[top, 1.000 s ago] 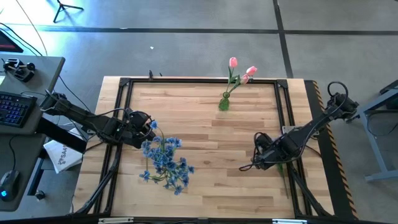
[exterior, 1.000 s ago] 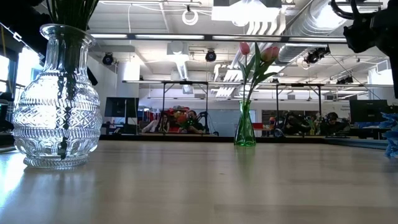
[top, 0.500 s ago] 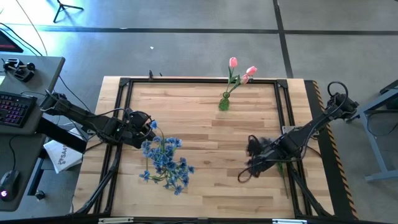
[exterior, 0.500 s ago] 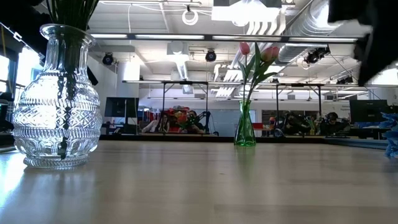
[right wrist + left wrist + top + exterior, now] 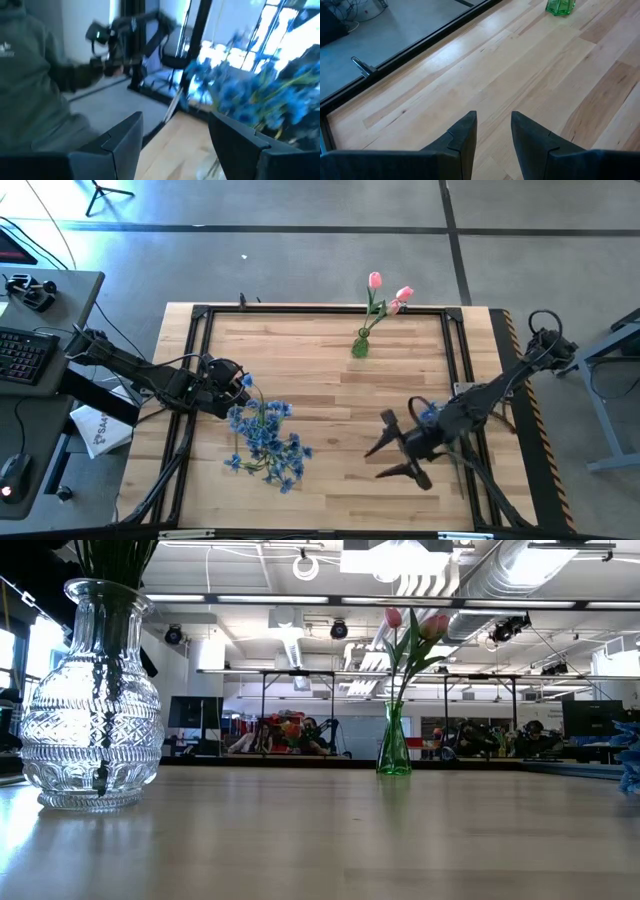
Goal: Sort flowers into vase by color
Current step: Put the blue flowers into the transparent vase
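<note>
Wooden plank bench (image 5: 330, 405): at twelve o'clock, green glass vase (image 5: 360, 346) holds pink tulips (image 5: 385, 292); blue flowers (image 5: 265, 440) fill the cut-glass vase (image 5: 91, 700). Right fingers (image 5: 392, 448) wide, empty; left fingers (image 5: 492, 131) narrow, empty.

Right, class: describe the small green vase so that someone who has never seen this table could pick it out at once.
Start with the wooden table and go to its far edge, away from both arms. There, near the middle of that edge, stands the small green vase. Unlike the large clear glass vase with its blue flowers, it is narrow, tinted green and holds pink tulips.
</note>
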`<state>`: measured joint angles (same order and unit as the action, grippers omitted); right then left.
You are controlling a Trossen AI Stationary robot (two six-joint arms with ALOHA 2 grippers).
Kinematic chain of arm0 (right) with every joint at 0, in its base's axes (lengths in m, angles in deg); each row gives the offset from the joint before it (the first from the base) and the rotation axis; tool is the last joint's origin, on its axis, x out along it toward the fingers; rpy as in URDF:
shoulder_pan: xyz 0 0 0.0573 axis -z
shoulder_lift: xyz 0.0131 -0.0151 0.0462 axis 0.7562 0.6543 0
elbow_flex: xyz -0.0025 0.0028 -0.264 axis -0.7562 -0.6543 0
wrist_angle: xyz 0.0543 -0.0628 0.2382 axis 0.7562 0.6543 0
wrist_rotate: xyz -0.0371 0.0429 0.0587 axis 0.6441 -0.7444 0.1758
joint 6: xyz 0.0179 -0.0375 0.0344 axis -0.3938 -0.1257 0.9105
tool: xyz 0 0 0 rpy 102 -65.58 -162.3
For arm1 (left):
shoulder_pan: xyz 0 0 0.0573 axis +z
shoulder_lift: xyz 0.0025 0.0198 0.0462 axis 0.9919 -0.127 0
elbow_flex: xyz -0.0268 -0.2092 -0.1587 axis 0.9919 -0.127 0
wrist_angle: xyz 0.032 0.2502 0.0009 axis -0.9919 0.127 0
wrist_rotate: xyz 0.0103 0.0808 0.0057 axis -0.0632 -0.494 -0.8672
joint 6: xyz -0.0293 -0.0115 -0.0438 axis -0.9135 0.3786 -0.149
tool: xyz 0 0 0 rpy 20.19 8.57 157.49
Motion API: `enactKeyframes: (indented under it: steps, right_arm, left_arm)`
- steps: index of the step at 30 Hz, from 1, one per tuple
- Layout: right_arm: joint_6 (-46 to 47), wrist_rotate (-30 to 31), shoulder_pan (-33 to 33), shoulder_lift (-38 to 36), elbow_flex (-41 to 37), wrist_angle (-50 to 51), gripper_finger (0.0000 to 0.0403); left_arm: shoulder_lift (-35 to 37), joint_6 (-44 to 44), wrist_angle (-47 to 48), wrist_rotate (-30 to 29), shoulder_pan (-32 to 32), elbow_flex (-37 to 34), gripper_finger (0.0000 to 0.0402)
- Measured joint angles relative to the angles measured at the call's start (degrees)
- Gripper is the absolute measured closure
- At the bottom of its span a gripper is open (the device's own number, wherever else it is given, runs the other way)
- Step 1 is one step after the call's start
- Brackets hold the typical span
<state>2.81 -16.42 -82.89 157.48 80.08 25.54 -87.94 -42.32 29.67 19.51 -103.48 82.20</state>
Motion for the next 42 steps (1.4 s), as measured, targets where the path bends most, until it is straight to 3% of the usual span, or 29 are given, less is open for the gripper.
enactKeyframes:
  steps: [10, 17, 20, 25, 27, 31, 33, 35, 37, 42]
  right_arm:
    - [-0.2, 13.0, 0.0, -12.6, 0.0, -1.8, 0.0183]
    - [4.1, 8.7, 0.0, -21.7, 0.0, 8.2, 0.0183]
    - [5.4, 0.3, 0.3, -23.8, 0.0, 16.8, 0.0183]
    - [1.3, -28.8, 1.2, -22.0, 0.0, 23.3, 0.0183]
    - [-1.4, -33.2, 1.2, -21.6, 0.0, 21.0, 0.0183]
    - [-5.3, -32.5, 1.6, -21.9, 0.0, 18.6, 0.0183]
    - [-5.3, -28.0, 2.3, -22.0, 0.0, 16.4, 0.0183]
    - [-3.8, -17.6, 2.8, -22.0, 0.0, 15.3, 0.0183]
    - [-1.9, -3.0, 3.4, -21.8, 0.0, 14.5, 0.0183]
    - [4.8, 39.9, 4.8, -21.4, 0.0, 14.5, 0.0183]
  left_arm:
    - [0.0, 0.0, 0.0, 0.0, 0.0, 0.0, 0.0291]
    - [0.0, 0.0, 0.0, 0.0, 0.0, 0.0, 0.0291]
    - [0.0, 0.0, 0.0, 0.0, 0.0, 0.0, 0.0291]
    - [0.0, 0.0, 0.0, -0.2, 0.0, 0.0, 0.0291]
    - [0.0, 0.0, -0.2, -0.2, 0.0, 0.0, 0.0291]
    - [0.0, 0.0, -0.6, -0.2, 0.0, 0.0, 0.0291]
    - [0.0, 0.0, -0.7, -0.2, 0.0, 0.0, 0.0291]
    - [0.0, 0.0, -0.7, -0.2, 0.0, 0.0, 0.0291]
    - [0.0, 0.0, -0.7, -0.3, 0.0, 0.0, 0.0291]
    - [0.0, 0.0, -0.7, -0.3, 0.0, 0.0, 0.0291]
